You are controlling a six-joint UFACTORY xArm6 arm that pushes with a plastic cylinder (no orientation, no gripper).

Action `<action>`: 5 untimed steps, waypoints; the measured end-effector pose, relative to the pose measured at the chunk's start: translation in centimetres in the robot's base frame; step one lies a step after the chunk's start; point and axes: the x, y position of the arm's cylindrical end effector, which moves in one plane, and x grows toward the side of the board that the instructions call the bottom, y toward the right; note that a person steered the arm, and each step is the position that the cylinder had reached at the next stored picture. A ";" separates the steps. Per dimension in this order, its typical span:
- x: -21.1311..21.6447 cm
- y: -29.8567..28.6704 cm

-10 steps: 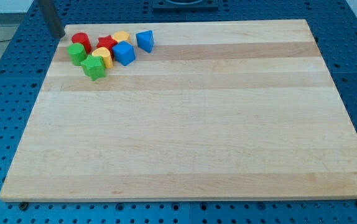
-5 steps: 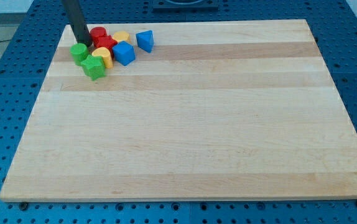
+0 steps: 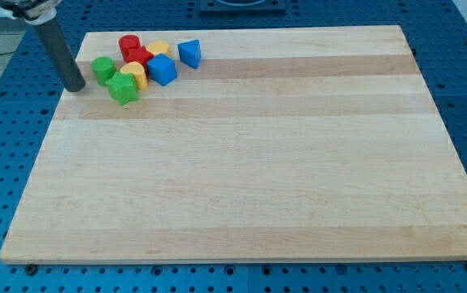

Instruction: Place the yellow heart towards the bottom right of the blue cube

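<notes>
The blocks cluster at the board's top left. The blue cube (image 3: pixel 162 70) lies with a yellow block (image 3: pixel 135 75) touching its left side and another yellow block (image 3: pixel 159 50) just above it; which one is the heart I cannot tell. A red cylinder (image 3: pixel 129 45) and a red block (image 3: pixel 140 57) sit at the cluster's top. A green cylinder (image 3: pixel 102 68) and a green block (image 3: pixel 123 88) are at its left. A blue triangular block (image 3: pixel 189 53) lies to the right. My tip (image 3: pixel 75 86) rests at the board's left edge, left of the green cylinder, apart from it.
The wooden board (image 3: pixel 250 163) lies on a blue perforated table (image 3: pixel 6 122). The rod rises from the tip toward the view's top left.
My tip swept right into the cluster, pushing the red cylinder up and right, then moved back down and left to the board's left edge. The other blocks have barely moved.
</notes>
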 end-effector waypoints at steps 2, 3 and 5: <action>0.0 6.0; 0.0 8.2; -0.4 10.0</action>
